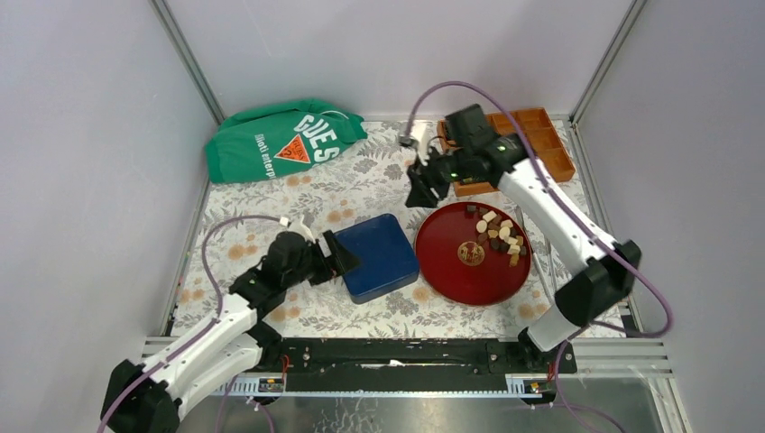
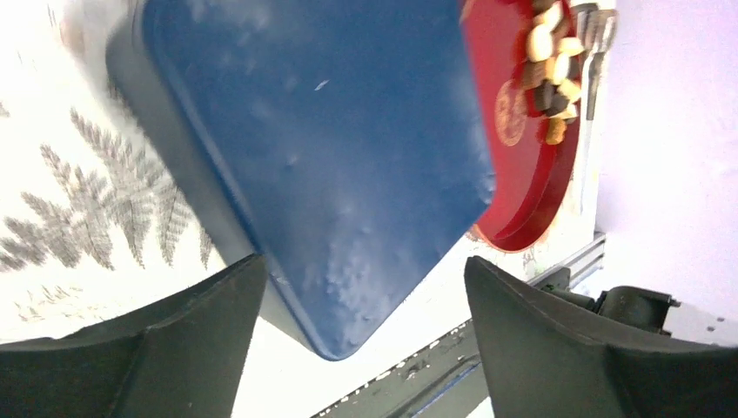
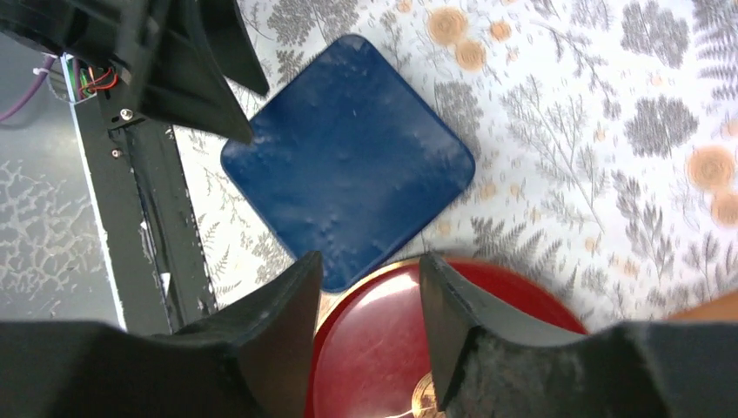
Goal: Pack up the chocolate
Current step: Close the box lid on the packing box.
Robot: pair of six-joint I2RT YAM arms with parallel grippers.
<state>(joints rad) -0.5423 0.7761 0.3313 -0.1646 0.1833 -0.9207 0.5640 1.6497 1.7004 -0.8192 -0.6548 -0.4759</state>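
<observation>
The chocolate (image 1: 499, 233) is a heap of small dark, brown and cream pieces on the right side of a red plate (image 1: 451, 271). A shut blue box (image 1: 383, 262) lies just left of the plate. My left gripper (image 1: 343, 255) is open at the box's left side. In the left wrist view the left gripper (image 2: 364, 259) straddles a corner of the blue box (image 2: 331, 148), with the chocolate (image 2: 553, 70) far off on the plate (image 2: 522, 200). My right gripper (image 1: 420, 192) hangs open and empty above the plate's far left rim. In its own view the right gripper (image 3: 370, 255) hangs over the plate (image 3: 383, 348) and the box (image 3: 348, 174).
An orange compartment tray (image 1: 541, 142) stands at the back right behind the right arm. A green bag (image 1: 280, 140) lies at the back left. A thin metal utensil (image 1: 544, 262) lies right of the plate. Flowered cloth (image 1: 298, 194) covers the table, walled on three sides.
</observation>
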